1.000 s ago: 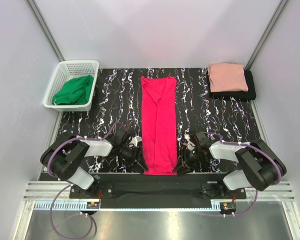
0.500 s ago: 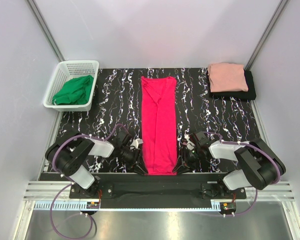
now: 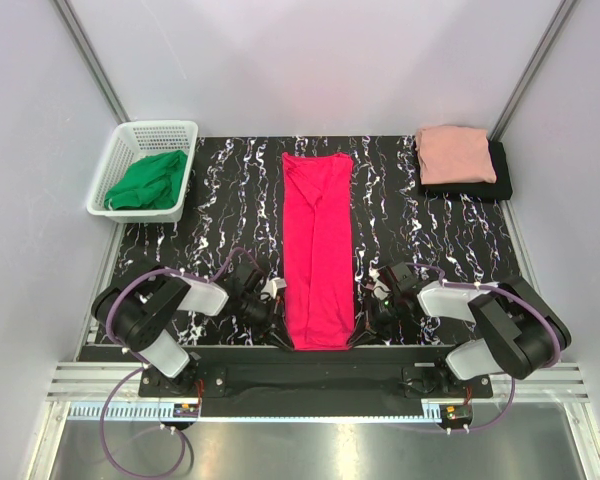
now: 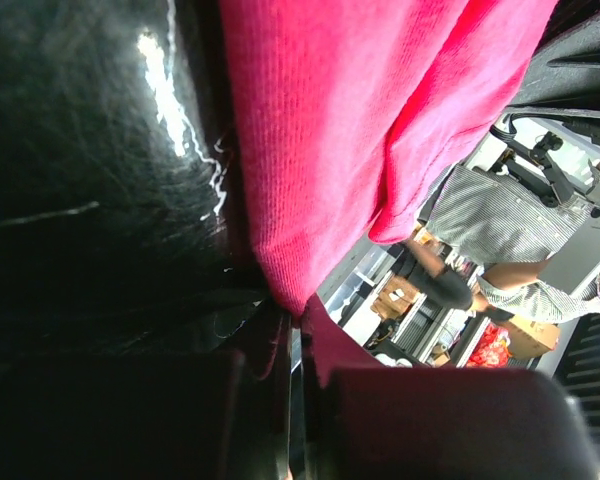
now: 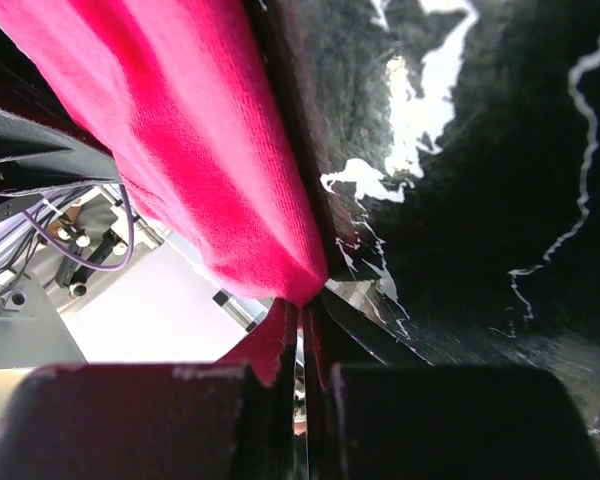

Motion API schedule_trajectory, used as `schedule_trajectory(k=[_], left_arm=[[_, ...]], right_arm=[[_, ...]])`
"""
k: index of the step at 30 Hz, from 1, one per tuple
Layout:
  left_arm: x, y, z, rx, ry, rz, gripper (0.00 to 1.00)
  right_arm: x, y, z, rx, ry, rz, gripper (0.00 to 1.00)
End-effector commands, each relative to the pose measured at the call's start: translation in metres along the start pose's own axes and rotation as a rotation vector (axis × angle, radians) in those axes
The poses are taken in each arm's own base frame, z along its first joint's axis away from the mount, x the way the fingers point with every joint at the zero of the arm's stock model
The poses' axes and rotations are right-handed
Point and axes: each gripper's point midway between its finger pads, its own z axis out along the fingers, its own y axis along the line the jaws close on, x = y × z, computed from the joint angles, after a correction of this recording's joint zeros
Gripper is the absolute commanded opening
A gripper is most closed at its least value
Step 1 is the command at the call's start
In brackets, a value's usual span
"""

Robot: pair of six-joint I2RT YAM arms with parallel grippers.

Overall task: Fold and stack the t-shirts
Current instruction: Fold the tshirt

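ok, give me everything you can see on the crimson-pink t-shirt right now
The crimson-pink t-shirt is plain, finely ribbed knit cloth, folded lengthwise into a long narrow strip. It lies flat down the middle of the black marbled table, neckline apparently at the far end, other end at the near edge. The left gripper is shut on its near left corner, the right gripper on its near right corner, cloth pinched between each pair of fingers. Nothing else touches it.
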Motion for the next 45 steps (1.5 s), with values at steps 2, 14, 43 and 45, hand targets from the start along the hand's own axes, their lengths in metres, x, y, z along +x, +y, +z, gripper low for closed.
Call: schedule_trajectory(k=[2, 14, 43, 45], left_arm=[[-0.008, 0.033, 0.004, -0.136, -0.077, -0.038, 0.00], [-0.018, 0.013, -0.003, -0.115, -0.099, -0.001, 0.00], [-0.075, -0.065, -0.057, -0.091, -0.252, 0.099, 0.00], [-0.081, -0.073, -0.064, -0.091, -0.270, 0.111, 0.00]], right_arm=[[0.003, -0.006, -0.002, 0.044, -0.005, 0.039, 0.00], [0.003, 0.016, -0.020, 0.012, -0.045, -0.004, 0.00], [-0.031, 0.067, -0.050, 0.025, -0.111, -0.116, 0.00], [-0.036, 0.072, -0.054, 0.025, -0.123, -0.127, 0.00]])
